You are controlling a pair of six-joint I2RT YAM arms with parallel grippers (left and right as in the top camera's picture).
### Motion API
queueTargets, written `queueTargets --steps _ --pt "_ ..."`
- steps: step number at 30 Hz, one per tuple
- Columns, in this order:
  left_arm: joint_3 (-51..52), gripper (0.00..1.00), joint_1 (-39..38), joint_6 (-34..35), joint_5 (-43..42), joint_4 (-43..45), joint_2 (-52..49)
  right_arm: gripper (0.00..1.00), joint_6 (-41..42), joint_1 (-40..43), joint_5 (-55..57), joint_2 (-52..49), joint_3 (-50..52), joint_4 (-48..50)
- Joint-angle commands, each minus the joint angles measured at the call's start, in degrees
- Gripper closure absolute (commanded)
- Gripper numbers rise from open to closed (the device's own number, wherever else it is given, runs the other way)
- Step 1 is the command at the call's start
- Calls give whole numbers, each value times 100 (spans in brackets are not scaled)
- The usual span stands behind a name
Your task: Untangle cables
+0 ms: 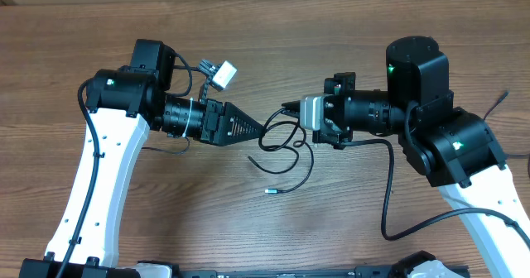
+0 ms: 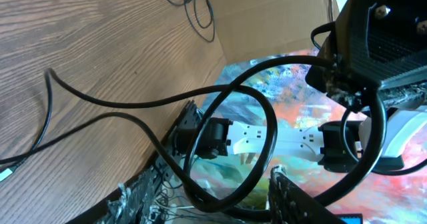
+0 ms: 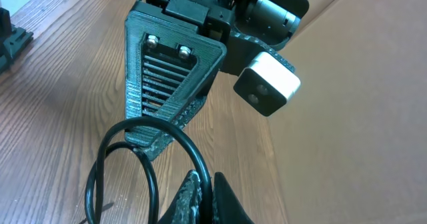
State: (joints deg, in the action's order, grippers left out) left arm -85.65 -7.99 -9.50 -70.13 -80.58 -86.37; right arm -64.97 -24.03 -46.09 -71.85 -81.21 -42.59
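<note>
- The fingers (image 3: pixel 192 199) of the right gripper (image 1: pixel 288 109) are pressed narrow, nearly together. A black strand of the cables (image 2: pixel 272 134) comes out from between them, so I judge them pinched on it as an anchor.
- The left gripper (image 1: pixel 255 130) points toward the right one, its tip tapering to a point just beside the same loops. A strand crosses that tip in the right wrist view, but I cannot tell whether its fingers clamp the strand or merely touch it.
- The cables sit between the 2 grippers. A cluster of loops hangs off the tips above the tabletop (image 1: pixel 207 228), with 1 small plug end (image 1: pixel 269 191) dangling free over the wood, apart from both arms.
- In the left wrist view the loops overlap in the air rather than lying flat. This suggests the bundle is lifted so the crossings hang open.
- The 2 arms face each other tip to tip, probably so that 1 can hold while the other draws a loop out.
- With loops crossing one another, the untangling looks partway done at best. The next move likely calls for a slow pull apart. The risk is tightening the crossings into a knot, or the thin cord slipping out of the pinch.
</note>
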Motion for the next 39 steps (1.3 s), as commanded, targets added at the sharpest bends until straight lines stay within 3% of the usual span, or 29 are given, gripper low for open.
queueTargets --steps 1,22,30,32,33,34,39 --pt "-79 45 13 -214 -153 2 -20 96 15 17 26 -20 -57 101" --pt "-76 45 -37 -352 -363 42 -15 96 63 13 -549 -299 -57 326" --pt "-76 47 -330 -302 533 -42 -15 96 1154 13 -675 -317 -57 1147" --pt "-76 55 -330 -166 682 -37 -15 96 1235 13 -675 -317 -57 1172" --pt "-76 71 -323 -118 732 -33 -15 96 1281 13 -675 -317 -57 1165" --pt "-76 96 -302 -50 778 -9 -15 96 1379 13 -680 -317 -57 1158" --pt "-76 96 -127 238 774 160 -15 96 1464 13 -874 -317 -57 994"
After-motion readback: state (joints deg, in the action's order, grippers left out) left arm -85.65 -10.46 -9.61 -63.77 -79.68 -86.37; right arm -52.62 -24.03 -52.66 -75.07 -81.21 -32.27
